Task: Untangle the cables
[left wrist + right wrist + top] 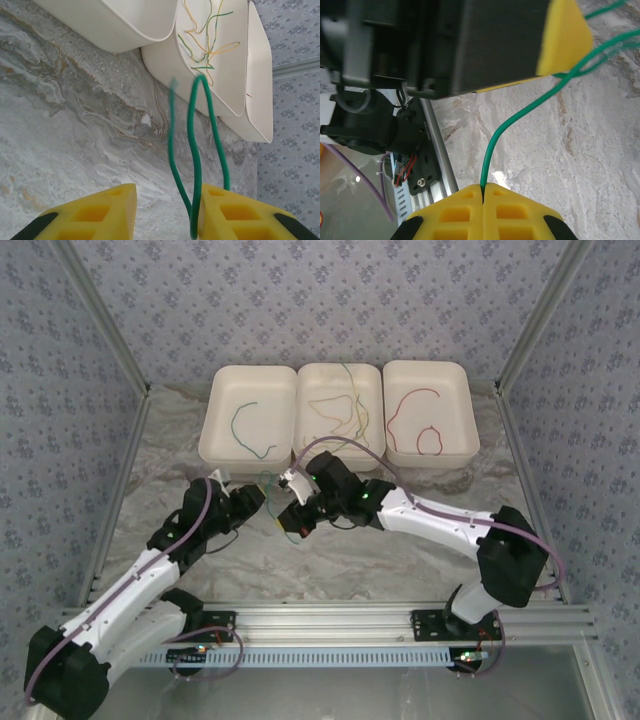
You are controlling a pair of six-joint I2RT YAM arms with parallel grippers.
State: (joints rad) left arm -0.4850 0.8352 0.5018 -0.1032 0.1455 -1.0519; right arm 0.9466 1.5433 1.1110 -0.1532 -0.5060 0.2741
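Holding a green cable (194,150) over the marble table (400,560), near three white trays (340,366).
The left gripper (167,215) has its fingers (100,215) spread, and the green cable loops between them, touching one finger. The right gripper (483,200) pinches the green cable tight. A red cable (425,391) lies in the right tray (425,364).

The table (75,125) is smooth, marble-patterned, with a dull sheen. The trays (212,420) look like smooth white plastic, faintly glossy. The green cable (194,165) has a shiny plastic sheath. The right gripper's (483,188) yellow fingers (455,212) look matt. The rail (330,618) is brushed metal.
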